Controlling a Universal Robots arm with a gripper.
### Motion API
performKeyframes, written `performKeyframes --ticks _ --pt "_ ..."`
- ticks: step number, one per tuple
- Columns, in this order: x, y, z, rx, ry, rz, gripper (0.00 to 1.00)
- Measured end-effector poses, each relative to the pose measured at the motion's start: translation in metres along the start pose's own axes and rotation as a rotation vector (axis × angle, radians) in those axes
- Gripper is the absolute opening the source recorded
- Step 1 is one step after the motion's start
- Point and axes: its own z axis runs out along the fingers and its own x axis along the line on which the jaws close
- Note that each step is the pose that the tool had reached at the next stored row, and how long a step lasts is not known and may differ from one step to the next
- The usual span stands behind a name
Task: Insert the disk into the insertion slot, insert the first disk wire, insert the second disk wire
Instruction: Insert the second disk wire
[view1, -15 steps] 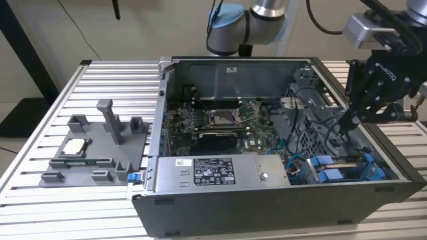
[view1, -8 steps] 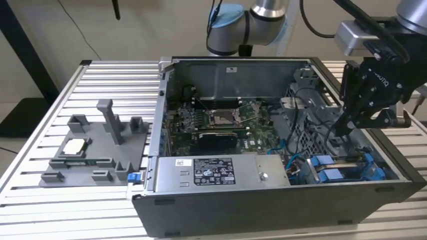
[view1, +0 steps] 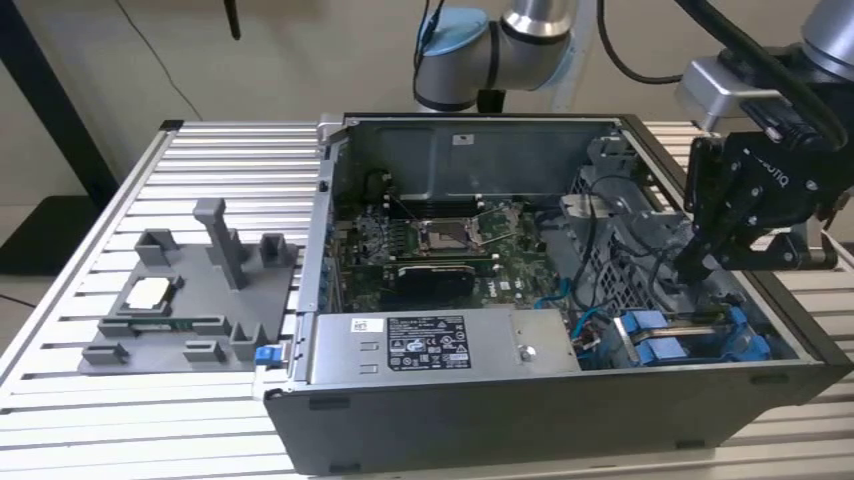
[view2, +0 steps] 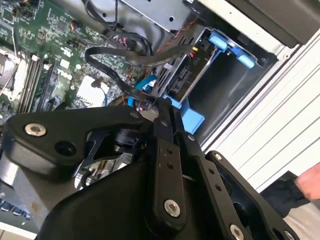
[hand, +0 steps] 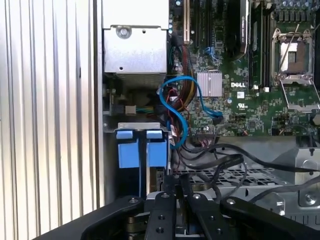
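Wrist views close over insertion slot (hand: 141, 150)

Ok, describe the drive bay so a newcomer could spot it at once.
Start at the open computer case on the slatted table. In its corner at the exterior view's lower right, beside the grey power-supply box and below the gripper, sits the drive bay. Its bright blue plastic tabs set it apart from the grey metal and green motherboard around it.

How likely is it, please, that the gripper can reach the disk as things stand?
Likely yes: the case is open, and the gripper hangs close to the disk; only loose cables lie nearby.
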Motion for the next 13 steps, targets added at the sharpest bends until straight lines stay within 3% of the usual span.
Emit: performKeyframes --ticks 2,6,7,10,13 --pt "0.0043 0.0004 0.0007 0.0018 -0.0003 -0.005 0.16" --pt "0.0045 0.0005 0.0009 0.0032 -0.0003 -0.006 0.16" --pt "0.0046 0.0012 0.0011 0.0135 -0.0014 -0.007 0.16" --pt "0.0069 0.0047 0.0018 0.0557 -0.0044 -0.010 0.16" --pt "0.0120 0.0089 0.0041 0.0730 -0.0051 -0.011 0.16"
